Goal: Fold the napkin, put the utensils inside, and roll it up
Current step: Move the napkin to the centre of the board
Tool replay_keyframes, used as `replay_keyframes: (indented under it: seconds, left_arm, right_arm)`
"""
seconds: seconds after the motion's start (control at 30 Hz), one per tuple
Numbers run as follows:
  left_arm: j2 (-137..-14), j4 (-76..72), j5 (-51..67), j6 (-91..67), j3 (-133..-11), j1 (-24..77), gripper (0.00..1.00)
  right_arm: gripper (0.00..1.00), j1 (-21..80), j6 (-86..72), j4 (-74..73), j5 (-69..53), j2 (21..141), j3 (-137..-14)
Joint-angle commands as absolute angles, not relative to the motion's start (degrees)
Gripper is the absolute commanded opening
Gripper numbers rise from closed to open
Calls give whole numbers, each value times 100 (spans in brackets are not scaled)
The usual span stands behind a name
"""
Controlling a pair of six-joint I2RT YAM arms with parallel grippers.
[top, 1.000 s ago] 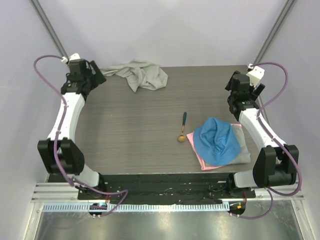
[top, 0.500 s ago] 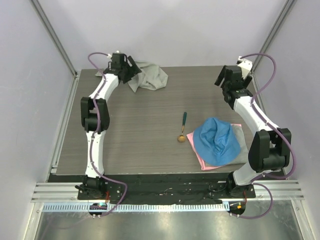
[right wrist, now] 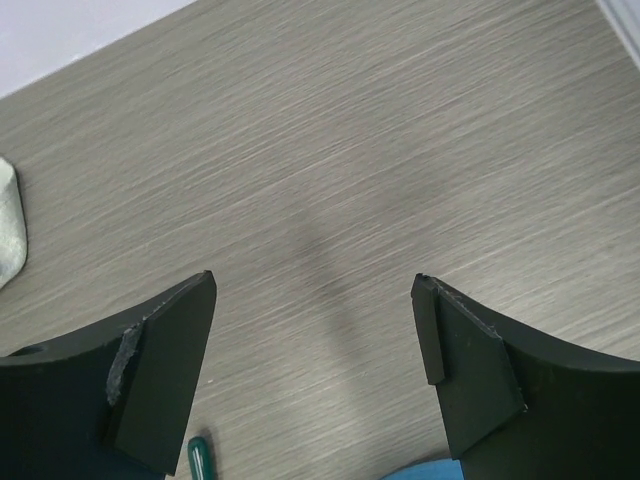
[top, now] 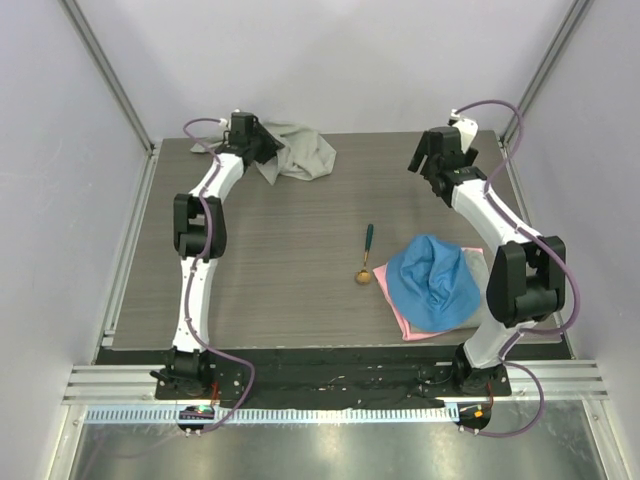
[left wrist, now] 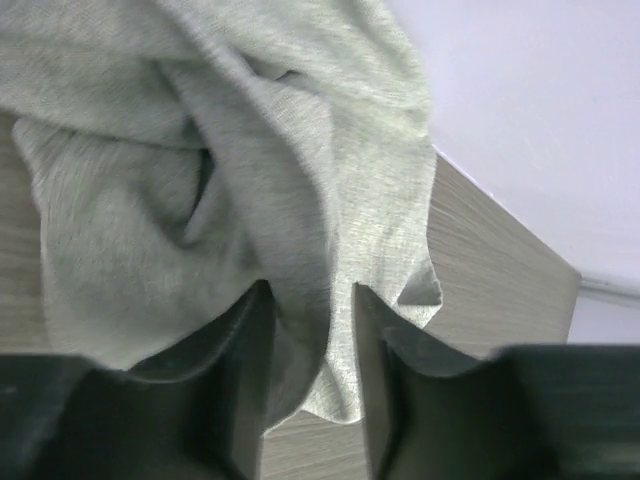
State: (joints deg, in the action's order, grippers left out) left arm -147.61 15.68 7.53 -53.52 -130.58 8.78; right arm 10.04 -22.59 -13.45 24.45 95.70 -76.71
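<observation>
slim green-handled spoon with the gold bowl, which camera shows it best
Top external: it shows the whole slim green-handled, gold-bowled spoon, handle to bowl. Right wrist catches only the green handle tip at its bottom edge. Left wrist shows none of it.

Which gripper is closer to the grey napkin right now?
Left. The left gripper is at the napkin, its fingers either side of a fold; the right gripper hangs over bare table, well to the napkin's right.
</observation>
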Motion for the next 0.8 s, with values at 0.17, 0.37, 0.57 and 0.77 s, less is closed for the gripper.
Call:
replay_keyframes:
  seconds: [0.17, 0.37, 0.57, 0.77]
  left_arm:
    - [-13846, 686, 1222, -5502, -12447, 870, 0]
    - [-12369, 423, 968, -5098, -10875, 870, 0]
    - [-10364, 79, 518, -4580, -8695, 879, 0]
    - [-9124, -393, 229, -4403, -6673, 1553, 0]
  right_arm:
    - [87, 1582, -1732, -1661, 2294, 10370, -9042]
    - [87, 1906, -1530, -1679, 1820, 11002, -9807]
    - [87, 2232, -1389, -1434, 1599, 11513, -10213]
    - [87, 2426, -1432, -853, 1380, 11856, -10283]
